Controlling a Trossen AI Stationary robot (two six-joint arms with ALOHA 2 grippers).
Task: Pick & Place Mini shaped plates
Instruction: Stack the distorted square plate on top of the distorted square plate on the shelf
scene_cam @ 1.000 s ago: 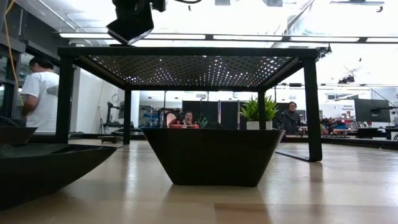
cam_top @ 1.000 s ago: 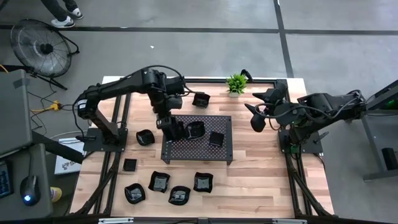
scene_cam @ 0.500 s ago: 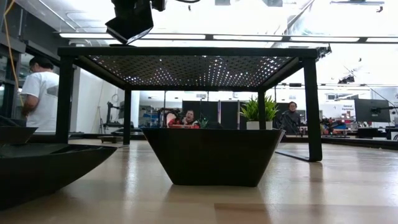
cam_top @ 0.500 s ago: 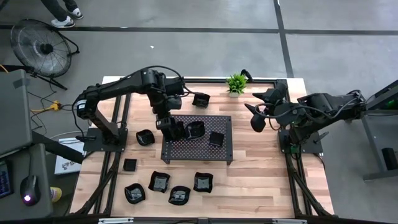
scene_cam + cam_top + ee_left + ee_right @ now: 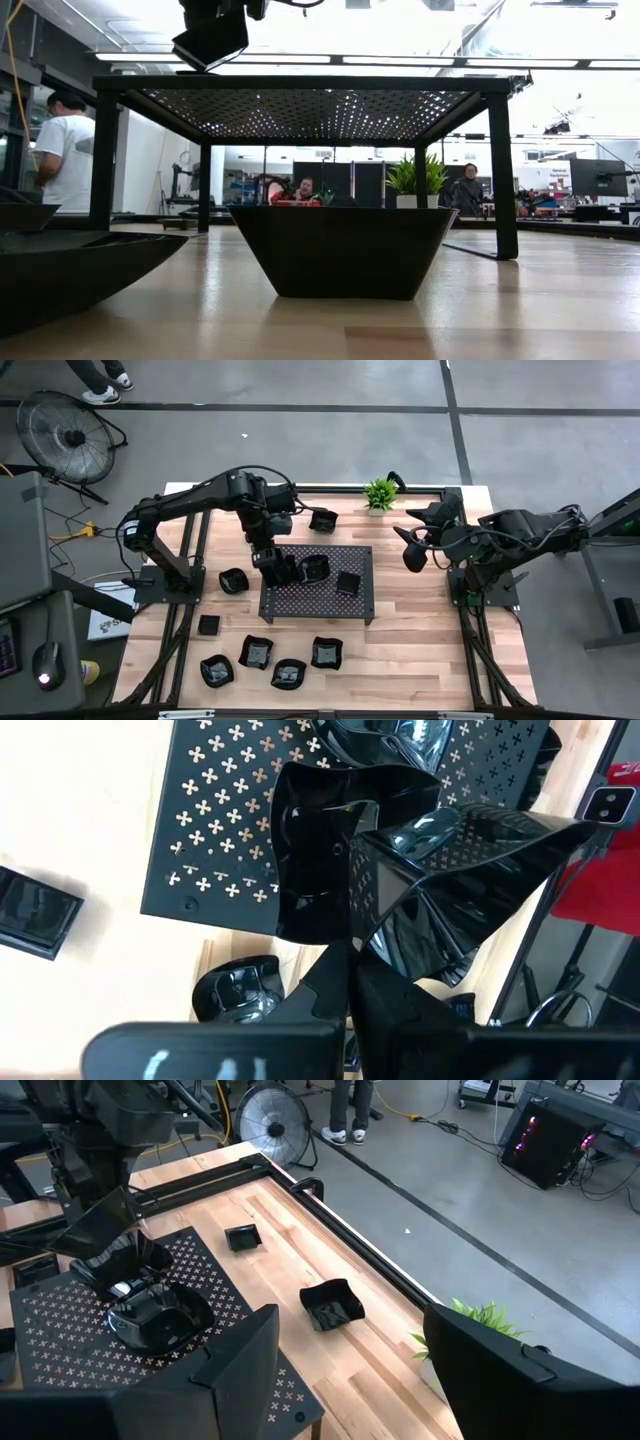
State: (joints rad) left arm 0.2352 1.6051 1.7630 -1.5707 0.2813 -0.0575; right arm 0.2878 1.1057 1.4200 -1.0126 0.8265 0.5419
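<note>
My left gripper (image 5: 272, 565) hangs over the left part of the dark perforated tray (image 5: 300, 605) and is shut on a glossy black mini plate (image 5: 420, 870). Three more mini plates (image 5: 315, 568) (image 5: 348, 582) lie on the tray. Other mini plates rest on the wooden table: two beyond the tray (image 5: 322, 520), two to its left (image 5: 233, 580), and several along the near edge (image 5: 257, 652). My right gripper (image 5: 408, 550) waits open above the table's right side, with nothing between its fingers. My left gripper pinches the plate's rim (image 5: 352, 952) between its two fingers, at one edge of the plate. The fingers come from above, pointing steeply down. The plate hangs tilted below them, clear of the tray.
A small green plant (image 5: 380, 493) stands at the table's far edge. The tray stands raised on legs (image 5: 503, 170) above the tabletop. In the low view a plate (image 5: 343, 250) sits close in front of the camera. People show in the room behind.
</note>
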